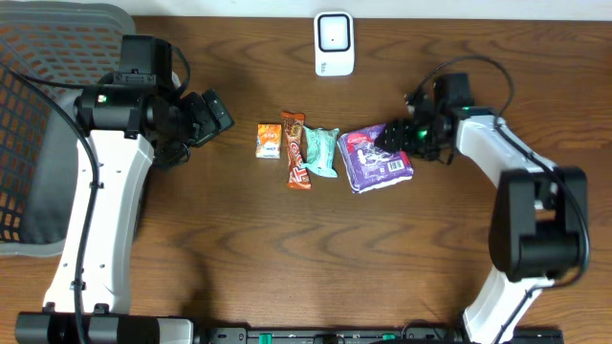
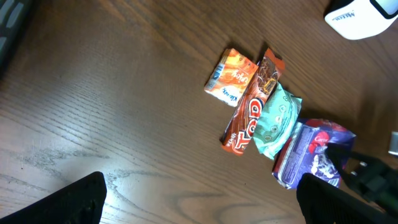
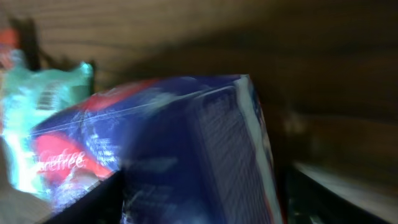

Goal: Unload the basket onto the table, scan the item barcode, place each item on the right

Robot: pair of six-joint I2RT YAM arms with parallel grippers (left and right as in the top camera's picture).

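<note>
- Overhead, a dark brown wood-grain table [image 1: 287,248] carries a row of four snacks: a small orange square sachet [image 1: 269,140], a long orange-brown chocolate bar [image 1: 295,150], a teal-green foil packet [image 1: 320,151] and, at the right end, a glossy purple snack packet [image 1: 378,161] just beside the teal one
- A white boxy barcode scanner [image 1: 334,43] stands at the far edge, well apart from the row; the left wrist camera catches only one corner of it
- A grey mesh basket [image 1: 38,86] at the left edge shows in the overhead view and at the upper left corner of the left wrist view
- The left gripper [image 1: 215,115] hovers left of the sachet; its own camera shows two black fingers [image 2: 81,199] spread wide with bare wood between them, holding nothing
- The right gripper [image 1: 392,137] sits at the upper right edge of the purple snack packet, its dark body hiding the fingertips from above
- The right wrist view is blurred: the purple packet fills the frame between two dark fingers, the teal packet behind it at left, but I cannot tell whether the fingers press on it or stand clear
</note>
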